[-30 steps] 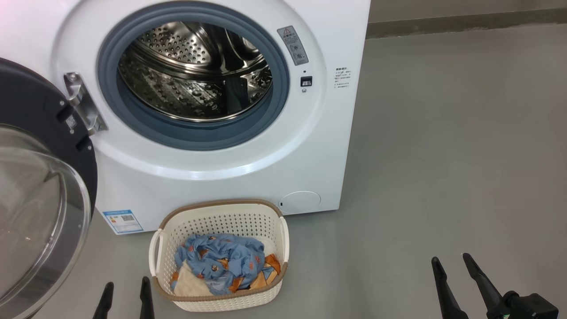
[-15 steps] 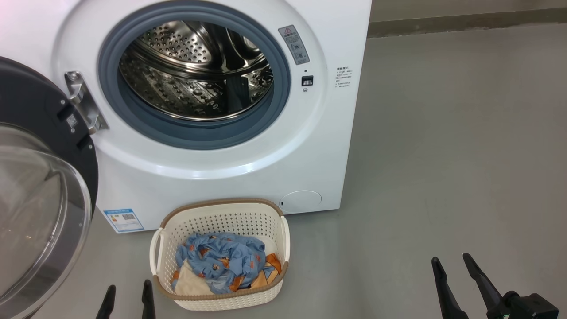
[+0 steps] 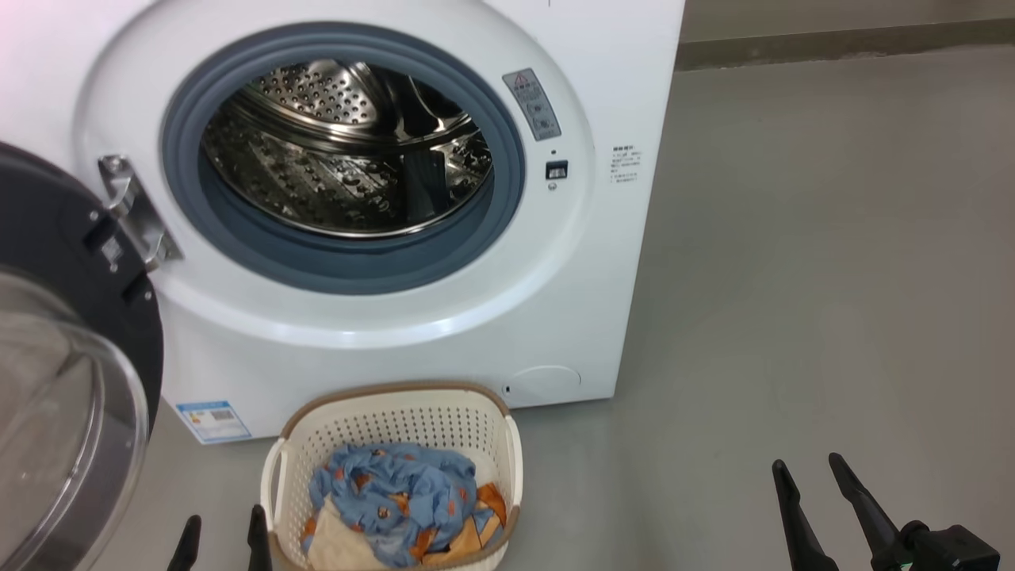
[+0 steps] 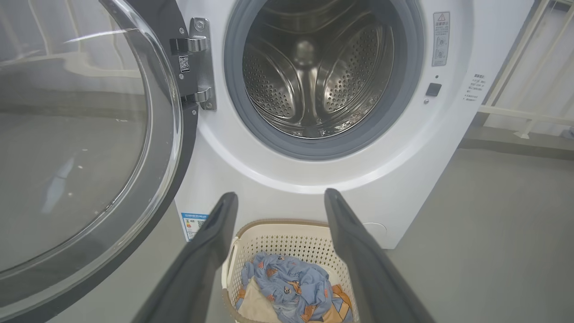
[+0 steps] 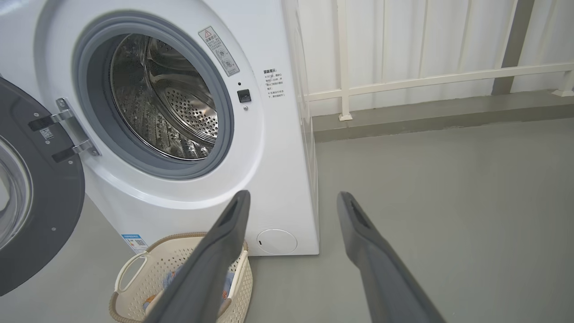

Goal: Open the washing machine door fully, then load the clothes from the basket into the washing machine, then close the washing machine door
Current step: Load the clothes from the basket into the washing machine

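Left claw (image 3: pixel 224 519) stands spread, fingers forward, beside the basket (image 3: pixel 396 390)

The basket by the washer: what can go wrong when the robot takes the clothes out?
1. The clothes lie tangled, so one pull may drag several out onto the floor.
2. The open door stands close on the left; a wide reach could bump it.
3. Cloth may snag on the grey seal.
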Robot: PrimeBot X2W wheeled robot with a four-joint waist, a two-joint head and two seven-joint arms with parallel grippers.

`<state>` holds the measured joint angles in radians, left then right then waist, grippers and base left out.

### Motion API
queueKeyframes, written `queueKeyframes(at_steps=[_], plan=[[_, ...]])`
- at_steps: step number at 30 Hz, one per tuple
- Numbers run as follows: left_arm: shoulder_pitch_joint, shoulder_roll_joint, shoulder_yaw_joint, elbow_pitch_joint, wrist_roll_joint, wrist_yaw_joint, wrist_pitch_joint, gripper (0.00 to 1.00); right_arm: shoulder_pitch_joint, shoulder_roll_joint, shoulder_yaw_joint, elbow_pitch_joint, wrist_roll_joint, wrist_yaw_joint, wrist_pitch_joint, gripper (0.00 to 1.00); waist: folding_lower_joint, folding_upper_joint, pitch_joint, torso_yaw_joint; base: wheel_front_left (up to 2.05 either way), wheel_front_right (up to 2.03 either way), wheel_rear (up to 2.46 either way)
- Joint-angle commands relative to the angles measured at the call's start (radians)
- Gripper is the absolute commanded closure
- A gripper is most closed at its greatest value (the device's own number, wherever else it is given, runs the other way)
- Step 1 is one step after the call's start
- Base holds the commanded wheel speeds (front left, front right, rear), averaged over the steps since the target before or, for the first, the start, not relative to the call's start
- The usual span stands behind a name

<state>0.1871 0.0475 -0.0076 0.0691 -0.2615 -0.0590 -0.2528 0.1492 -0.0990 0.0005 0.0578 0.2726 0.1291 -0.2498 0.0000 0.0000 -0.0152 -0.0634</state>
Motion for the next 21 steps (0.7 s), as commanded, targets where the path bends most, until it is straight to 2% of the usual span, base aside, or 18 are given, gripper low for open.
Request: queueKeyframes(at_steps=[1, 11, 21], plan=[[-0.022, 0.003, 0.036, -0.019, -0.002, 0.000, -0.009, 0.00, -0.009, -0.014, 0.024, -0.029, -0.005, 0.002, -0.012, 0.00, 0.0000, 0.0000, 0.002, 0.000, 2.13, -2.13, 0.00], [-0.022, 0.003, 0.024, -0.014, 0.029, 0.031, -0.009, 0.00, -0.014, -0.016, 0.026, -0.029, 0.003, 0.002, -0.012, 0.00, 0.0000, 0.0000, 0.017, 0.000, 1.52, -1.52, 0.00], [-0.022, 0.003, 0.019, -0.016, 0.027, 0.030, -0.009, 0.00, -0.019, -0.013, 0.028, -0.025, 0.007, 0.002, -0.012, 0.00, 0.0000, 0.0000, 0.023, -0.001, 0.27, -0.27, 0.00]])
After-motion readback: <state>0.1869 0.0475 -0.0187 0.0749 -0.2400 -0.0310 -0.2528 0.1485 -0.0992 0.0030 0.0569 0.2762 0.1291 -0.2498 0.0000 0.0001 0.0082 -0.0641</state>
